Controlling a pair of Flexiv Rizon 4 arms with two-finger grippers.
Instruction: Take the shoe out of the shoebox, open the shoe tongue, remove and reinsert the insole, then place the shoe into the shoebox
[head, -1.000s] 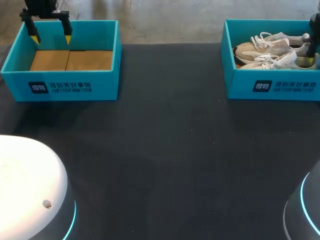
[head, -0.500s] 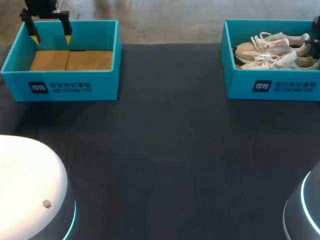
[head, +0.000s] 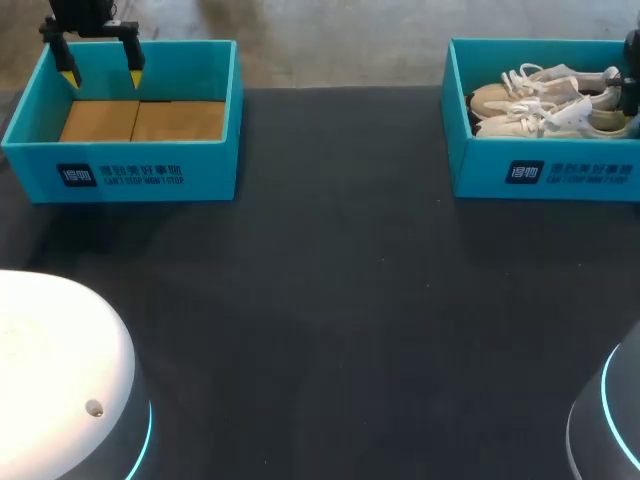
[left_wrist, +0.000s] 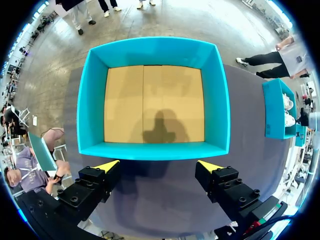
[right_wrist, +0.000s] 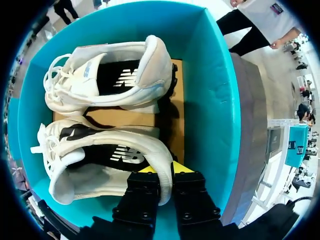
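so the layout: two teal boxes sit toward the far edge of the black table (head: 340, 300), one out at each side, with a big open stretch of tabletop between them and in front of them. The empty shoebox (head: 140, 175) is on the left, just bare brown cardboard floor inside. The left gripper (left_wrist: 158, 165) hovers above it, over the wall on its far side in the head view, fingers spread wide, well under the width of the box floor, touching nothing.

The right shoebox (right_wrist: 215, 100) is where it gets tight. Both white shoes sit upright in there, side by side, toes pointing the same way. The far shoe (right_wrist: 110, 75) has a strip of cardboard showing past its heel. The near shoe (right_wrist: 100, 160) lies right along the box wall under the gripper, so not much room on that side.

The right gripper (right_wrist: 164, 169) is down inside the box at the heel end, fingers pinched nearly together with the near shoe's heel collar clamped between the yellow tips, one finger inside the opening and one outside
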